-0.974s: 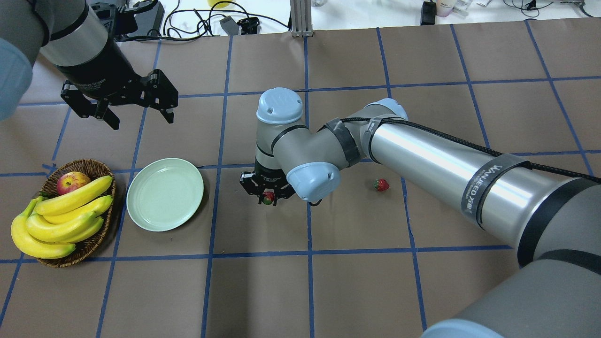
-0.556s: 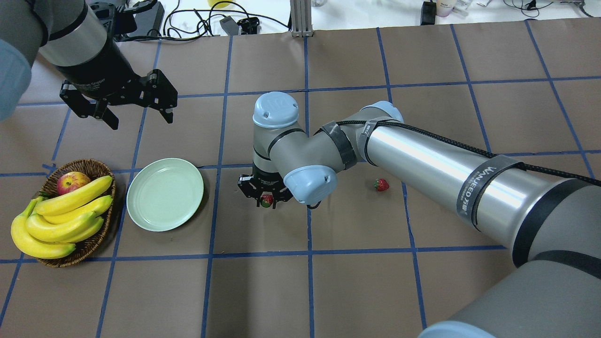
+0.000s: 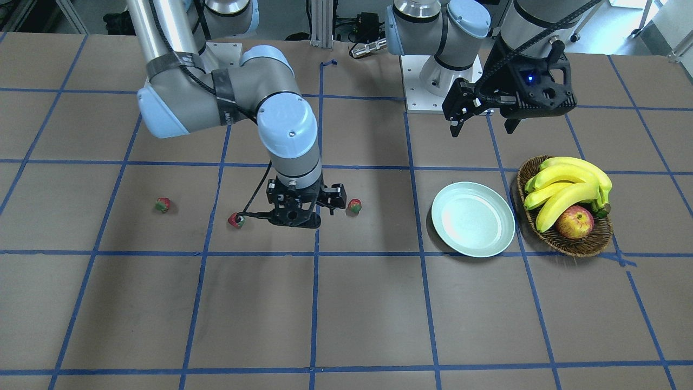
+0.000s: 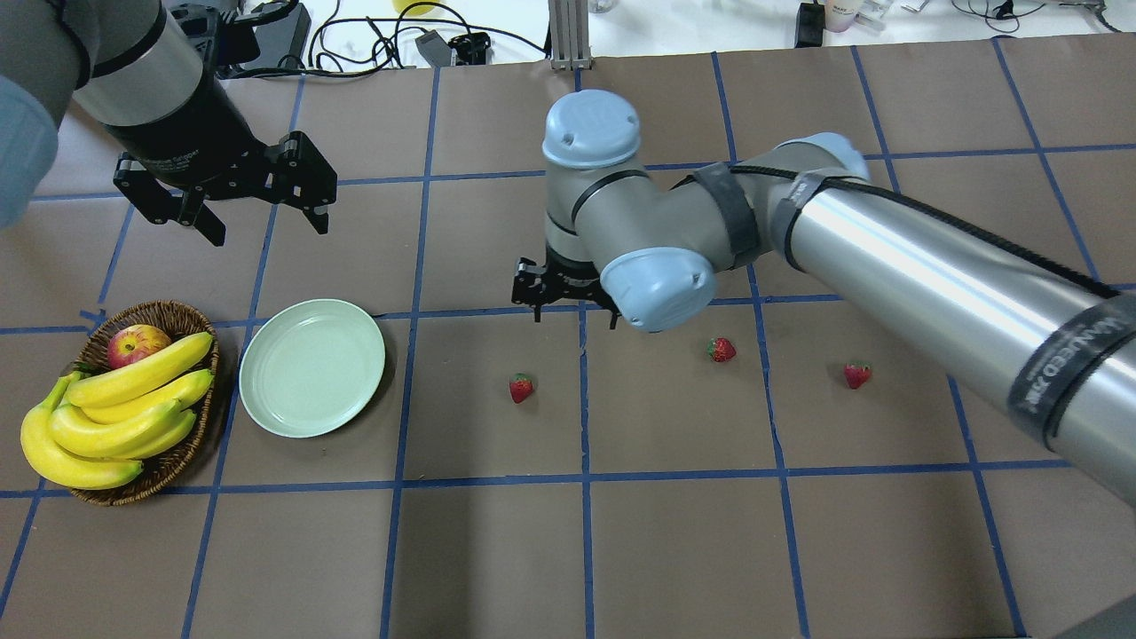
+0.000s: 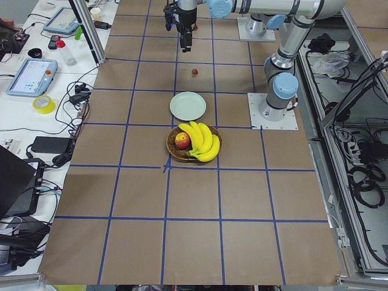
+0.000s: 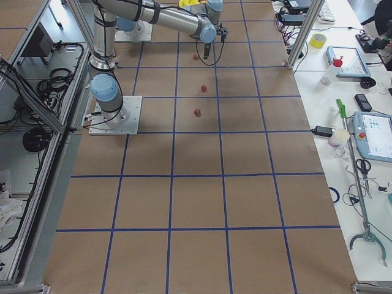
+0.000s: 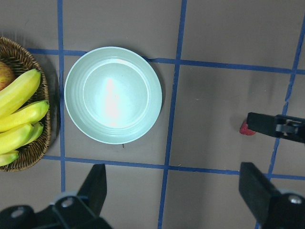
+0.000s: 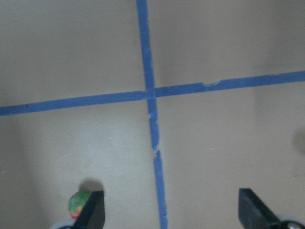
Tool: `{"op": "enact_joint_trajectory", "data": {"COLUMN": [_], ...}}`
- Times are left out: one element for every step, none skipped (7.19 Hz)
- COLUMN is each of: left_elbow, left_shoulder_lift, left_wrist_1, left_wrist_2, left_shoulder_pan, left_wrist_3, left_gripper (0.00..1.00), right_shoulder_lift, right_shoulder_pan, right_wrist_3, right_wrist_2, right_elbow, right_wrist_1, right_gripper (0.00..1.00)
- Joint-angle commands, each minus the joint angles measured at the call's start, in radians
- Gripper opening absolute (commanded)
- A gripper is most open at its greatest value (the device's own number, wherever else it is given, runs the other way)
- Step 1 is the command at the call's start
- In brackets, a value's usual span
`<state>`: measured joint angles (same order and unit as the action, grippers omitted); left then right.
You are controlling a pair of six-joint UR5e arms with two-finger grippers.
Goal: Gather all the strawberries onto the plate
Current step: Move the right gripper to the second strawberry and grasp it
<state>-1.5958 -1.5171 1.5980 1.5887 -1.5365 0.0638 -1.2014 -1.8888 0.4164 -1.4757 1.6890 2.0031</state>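
Three strawberries lie on the brown table: one (image 4: 521, 388) nearest the plate, a middle one (image 4: 721, 350) and a far-right one (image 4: 856, 375). The pale mint plate (image 4: 311, 367) is empty, left of them. My right gripper (image 4: 574, 315) is open and empty, raised above the table just beyond the nearest strawberry. In the right wrist view that berry (image 8: 78, 204) sits at the lower left beside one finger (image 8: 91, 210). My left gripper (image 4: 269, 231) is open and empty, hovering beyond the plate; its wrist view looks straight down on the plate (image 7: 113, 94).
A brown wicker basket (image 4: 182, 319) with bananas (image 4: 133, 399) and a red-yellow apple (image 4: 135, 344) stands left of the plate. Blue tape lines grid the table. Cables and boxes lie along the far edge.
My right gripper was down around the nearest strawberry; it has lifted and moved away toward the far side. The berry stays on the table. The far-right strawberry has come into view. The left arm held still.
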Motion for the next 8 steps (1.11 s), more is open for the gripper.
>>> {"op": "enact_joint_trajectory", "data": {"left_elbow": [-0.001,-0.003,-0.013,-0.024,-0.026,-0.027,-0.029,-0.032], "left_shoulder_lift": [-0.003,-0.012,-0.009,-0.002,-0.003,-0.002,0.003,0.002], "left_wrist_1": [-0.003,-0.021,-0.021,-0.023,-0.035,-0.035,-0.024,-0.026], "left_wrist_2": [-0.003,-0.001,-0.001,-0.001,0.001,-0.001,-0.004,-0.003], "left_shoulder_pan": [0.001,0.001,0.001,0.001,0.001,0.001,-0.001,-0.001], "left_wrist_3": [0.001,0.001,0.002,0.002,0.002,0.002,0.039,0.059], "left_gripper": [1.0,1.0,1.0,1.0,1.0,1.0,1.0,1.0], "right_shoulder_lift": [-0.017,-0.047,-0.075,-0.058,-0.04,-0.037,-0.026,-0.015], "right_shoulder_pan": [0.135,0.183,0.215,0.23,0.231,0.231,0.229,0.229], "right_wrist_3": [-0.216,-0.253,-0.302,-0.37,-0.37,-0.367,-0.369,-0.369], "right_wrist_2": [-0.11,-0.159,-0.156,-0.143,-0.137,-0.109,-0.077,-0.077], "right_elbow": [0.043,0.119,0.224,0.286,0.303,0.305,0.305,0.305], "right_wrist_1": [-0.024,-0.023,0.065,0.211,0.233,0.217,0.218,0.218], "right_gripper": [1.0,1.0,1.0,1.0,1.0,0.95,0.92,0.69]}}
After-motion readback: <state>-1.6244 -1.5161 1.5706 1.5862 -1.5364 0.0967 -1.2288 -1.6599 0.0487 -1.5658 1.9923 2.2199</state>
